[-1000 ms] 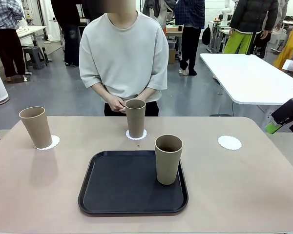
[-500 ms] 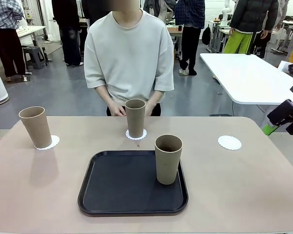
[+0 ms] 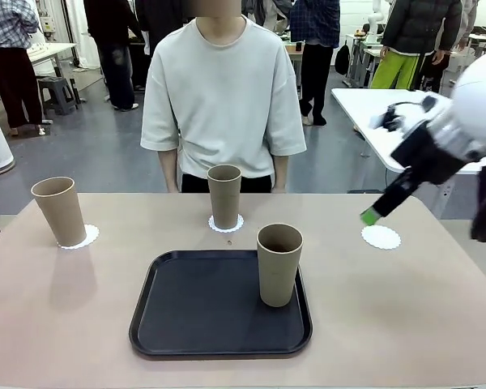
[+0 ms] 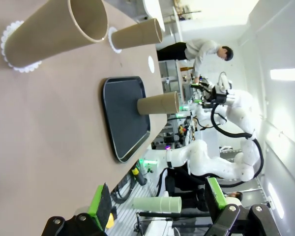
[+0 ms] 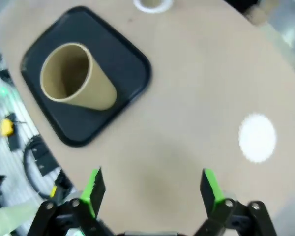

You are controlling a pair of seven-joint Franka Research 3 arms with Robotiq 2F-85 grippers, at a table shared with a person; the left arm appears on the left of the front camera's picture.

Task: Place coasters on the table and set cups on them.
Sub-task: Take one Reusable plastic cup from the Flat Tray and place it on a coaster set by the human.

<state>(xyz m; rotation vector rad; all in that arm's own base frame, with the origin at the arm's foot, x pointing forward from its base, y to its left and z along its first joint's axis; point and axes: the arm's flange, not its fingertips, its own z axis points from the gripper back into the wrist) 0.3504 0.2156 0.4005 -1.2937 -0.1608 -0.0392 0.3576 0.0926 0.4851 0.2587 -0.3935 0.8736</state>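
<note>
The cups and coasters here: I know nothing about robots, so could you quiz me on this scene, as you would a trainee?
1. How many cups stand on coasters?
2. True or false: one cup stands on the black tray.
3. The right gripper is: A open; B shut on a cup; C shut on a coaster.

Key: 1 two; 2 true; 3 A.

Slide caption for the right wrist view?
Open right gripper hovers over the table; a cup stands on the tray, one coaster bare.
</note>
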